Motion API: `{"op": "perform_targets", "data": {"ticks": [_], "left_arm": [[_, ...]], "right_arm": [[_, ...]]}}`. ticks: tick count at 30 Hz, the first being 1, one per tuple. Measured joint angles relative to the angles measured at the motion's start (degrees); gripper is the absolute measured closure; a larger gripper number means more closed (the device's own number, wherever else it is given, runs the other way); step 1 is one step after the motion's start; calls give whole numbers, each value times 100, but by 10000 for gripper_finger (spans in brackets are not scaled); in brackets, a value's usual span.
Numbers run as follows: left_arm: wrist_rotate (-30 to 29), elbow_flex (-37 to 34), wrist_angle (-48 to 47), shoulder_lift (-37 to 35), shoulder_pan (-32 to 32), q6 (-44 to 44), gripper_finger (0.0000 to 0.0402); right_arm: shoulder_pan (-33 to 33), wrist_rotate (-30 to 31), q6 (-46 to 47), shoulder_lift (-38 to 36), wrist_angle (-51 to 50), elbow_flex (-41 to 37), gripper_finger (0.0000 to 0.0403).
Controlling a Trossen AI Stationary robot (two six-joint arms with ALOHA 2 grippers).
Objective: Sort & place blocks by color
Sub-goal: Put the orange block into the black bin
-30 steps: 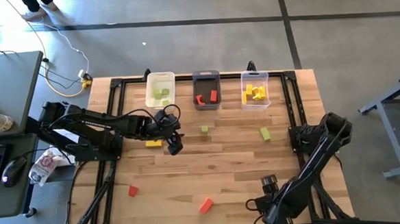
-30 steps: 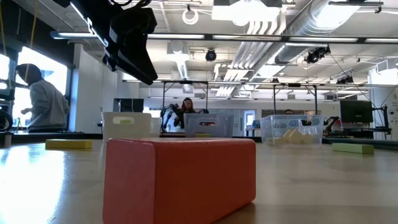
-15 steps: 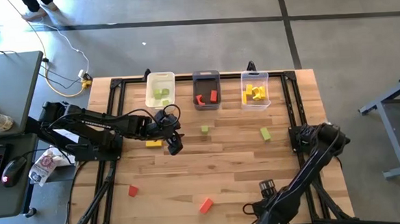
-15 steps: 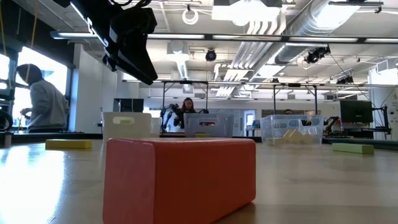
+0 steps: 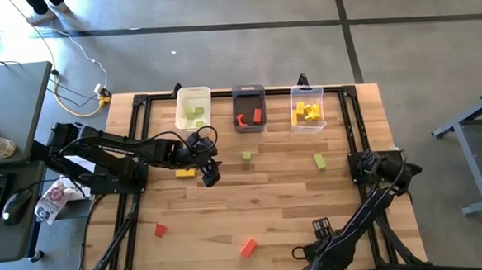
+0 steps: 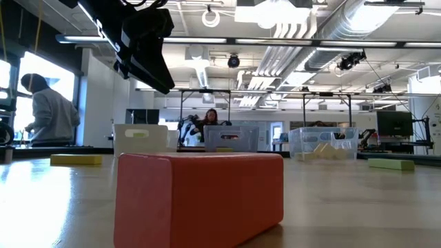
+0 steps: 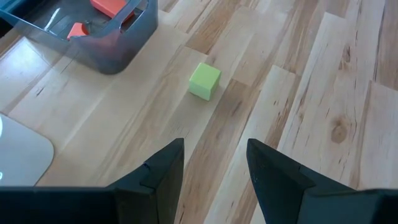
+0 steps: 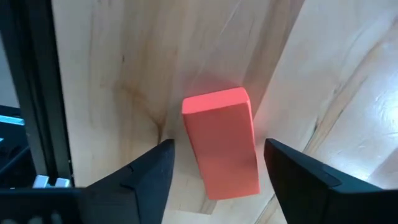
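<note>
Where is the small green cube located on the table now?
In the high view the small green cube lies loose on the wood just in front of the dark grey bin, between the left gripper and a green bar.

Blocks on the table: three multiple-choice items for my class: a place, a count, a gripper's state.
1. Where is the loose green cube? A on the table by the dark grey bin; B in the clear bin; C in the white bin.
2. How many red blocks lie outside the bins? A one; B three; C four.
3. The right gripper is: A shut on a block; B open, empty; C shut, empty.
1A: it sits on bare wood by that bin. 2B: a red cube and two red bars. 3B: its fingers stand apart, touching nothing.
</note>
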Motion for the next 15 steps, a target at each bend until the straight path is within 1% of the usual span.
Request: {"op": "perform_targets", "data": {"ticks": [3, 9, 10, 15], "left_arm": [[0, 0, 0, 0, 0, -1, 241], [0, 0, 0, 0, 0, 1, 241], [0, 0, 0, 0, 0, 1, 241], [-4, 0, 0, 0, 0, 187, 241]], "right_arm": [[0, -34, -20, 5, -2, 0, 201], [-7, -54, 57, -4, -26, 11, 309], [-7, -50, 57, -6, -31, 11, 316], [-26, 83, 190, -6, -143, 11, 315]]}}
